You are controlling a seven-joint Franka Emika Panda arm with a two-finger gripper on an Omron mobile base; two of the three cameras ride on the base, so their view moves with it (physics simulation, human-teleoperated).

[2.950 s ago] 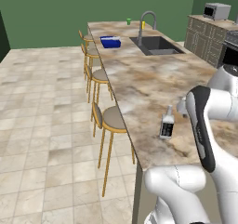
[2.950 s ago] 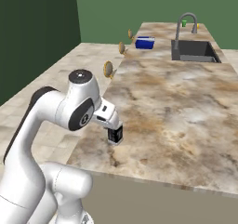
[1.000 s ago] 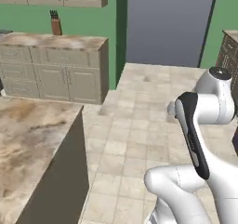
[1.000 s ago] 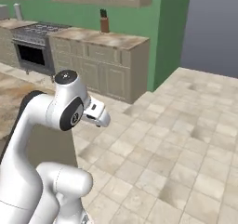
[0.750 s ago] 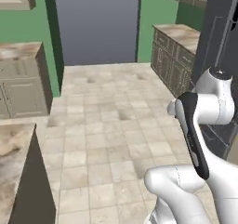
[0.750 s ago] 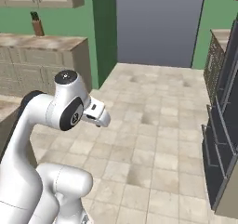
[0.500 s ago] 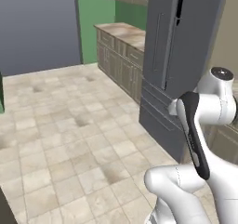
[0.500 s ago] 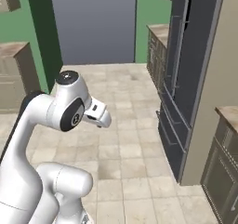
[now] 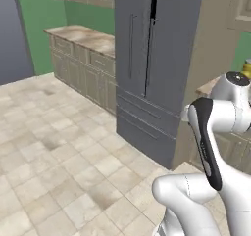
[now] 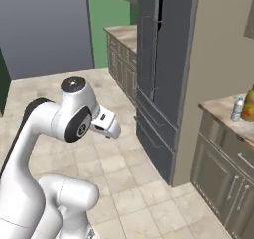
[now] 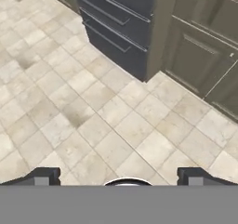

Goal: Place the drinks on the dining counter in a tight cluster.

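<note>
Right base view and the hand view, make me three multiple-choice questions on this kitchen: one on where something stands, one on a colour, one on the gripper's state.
1. Where does the small clear water bottle stand?
A. on the tiled floor
B. on the marbled counter right of the refrigerator
C. on top of the refrigerator

2. What colour is the wall behind the far cabinets?
A. green
B. red
C. white

3. How does the gripper stand?
A. shut on a bottle
B. shut on nothing
C. open, holding nothing

Answers:
1 B: the water bottle stands on the marbled counter, beside the amber bottle, right of the refrigerator.
2 A: the wall is green.
3 C: in the hand view the gripper has its fingertips far apart, with bare floor tiles between them.
</note>
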